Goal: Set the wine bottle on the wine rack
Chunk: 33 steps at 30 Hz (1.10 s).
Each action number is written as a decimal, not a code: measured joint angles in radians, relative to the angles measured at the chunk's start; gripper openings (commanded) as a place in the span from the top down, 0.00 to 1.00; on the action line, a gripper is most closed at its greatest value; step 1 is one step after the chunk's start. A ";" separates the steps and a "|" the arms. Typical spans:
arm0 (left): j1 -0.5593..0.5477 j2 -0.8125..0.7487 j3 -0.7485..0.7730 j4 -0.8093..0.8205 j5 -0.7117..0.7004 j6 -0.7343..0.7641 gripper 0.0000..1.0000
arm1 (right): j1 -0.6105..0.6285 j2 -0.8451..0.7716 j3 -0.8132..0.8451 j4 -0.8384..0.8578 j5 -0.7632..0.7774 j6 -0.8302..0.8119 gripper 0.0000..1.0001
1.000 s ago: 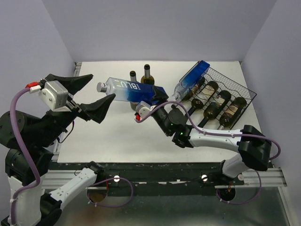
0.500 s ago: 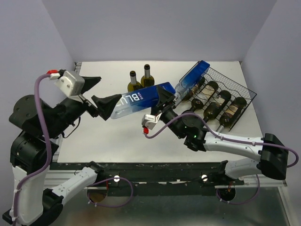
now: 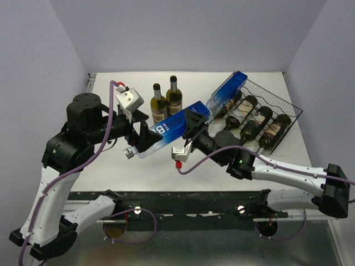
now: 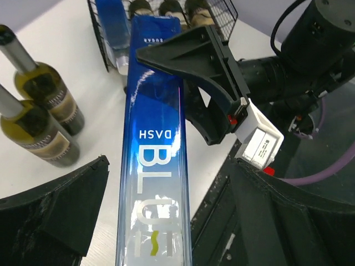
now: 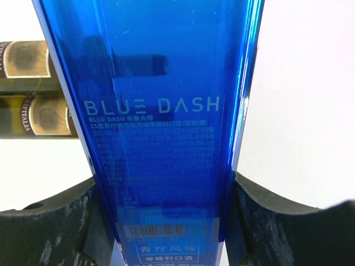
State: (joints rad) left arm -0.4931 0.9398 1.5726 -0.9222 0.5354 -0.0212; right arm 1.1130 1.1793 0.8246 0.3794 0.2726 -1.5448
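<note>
Jaws of the right gripper (image 3: 194, 123) clamp the blue bottle (image 3: 175, 126), while those of the left gripper (image 4: 169, 163) gape wide around it, near its neck.

Bright, even overhead light; soft shadows on the white table (image 3: 194, 88) under the arms. Glare streaks the blue bottle (image 4: 152, 138); right wrist background washes out.
</note>
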 measured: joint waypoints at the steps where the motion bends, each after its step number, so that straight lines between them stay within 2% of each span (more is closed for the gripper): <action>1: 0.000 0.000 -0.023 -0.003 0.018 0.002 0.01 | 0.000 -0.002 0.000 -0.019 -0.004 -0.012 0.99; 10: 0.000 0.064 -0.079 -0.074 0.055 0.037 0.01 | 0.000 -0.018 0.004 -0.089 -0.029 -0.077 0.99; 24: -0.023 0.126 -0.097 -0.182 0.034 0.043 0.01 | 0.000 -0.032 0.004 -0.075 -0.028 -0.106 0.99; 27: -0.040 0.140 -0.109 -0.195 0.010 0.048 0.04 | 0.000 -0.032 0.004 -0.058 -0.028 -0.104 0.99; 30: -0.053 0.155 -0.118 -0.206 -0.018 0.054 0.16 | 0.000 -0.032 0.004 -0.052 -0.027 -0.106 0.99; 33: -0.060 0.160 -0.118 -0.204 -0.039 0.059 0.45 | 0.000 -0.029 0.004 -0.053 -0.021 -0.106 0.99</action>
State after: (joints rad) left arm -0.5526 1.0996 1.4544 -1.1267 0.4969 0.0380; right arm 1.1126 1.1507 0.8288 0.3264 0.2516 -1.6505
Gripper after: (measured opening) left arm 0.852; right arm 0.703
